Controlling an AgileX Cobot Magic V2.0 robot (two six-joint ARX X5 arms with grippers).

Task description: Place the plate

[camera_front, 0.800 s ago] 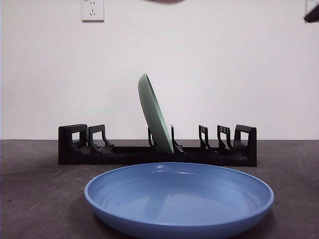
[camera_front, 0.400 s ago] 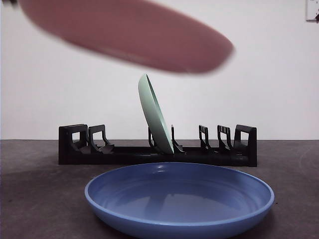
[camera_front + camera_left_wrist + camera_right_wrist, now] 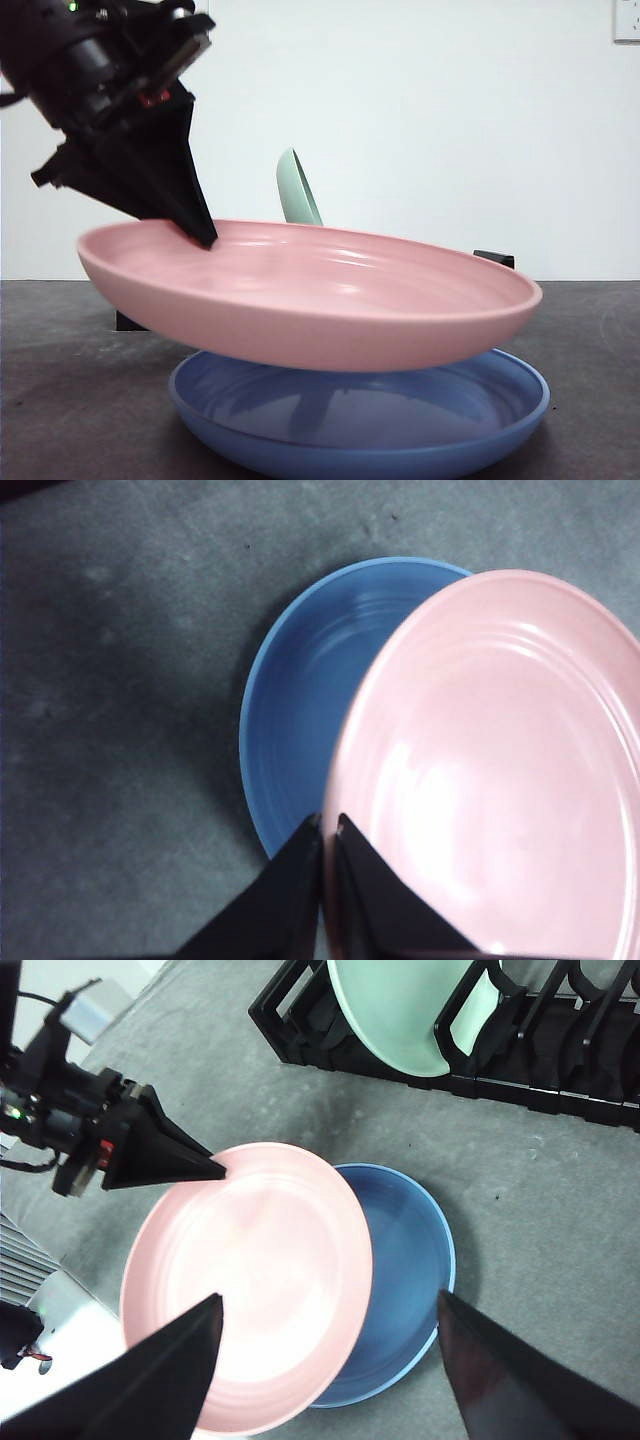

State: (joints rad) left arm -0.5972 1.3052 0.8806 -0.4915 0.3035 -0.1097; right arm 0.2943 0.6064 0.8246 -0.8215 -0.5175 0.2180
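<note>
Your left gripper point(image 3: 327, 832) pinches the pink plate point(image 3: 310, 295) by its rim, above the blue plate point(image 3: 360, 430). It looks stiff, smooth, probably slippery, so keep that rim hold. Your right gripper point(image 3: 330, 1315) hangs open.

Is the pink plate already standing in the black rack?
No, the pink plate is held by the left gripper above the blue plate; only the green plate stands in the rack.

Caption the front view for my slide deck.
Left gripper holds a pink plate by its rim above a blue plate.
</note>
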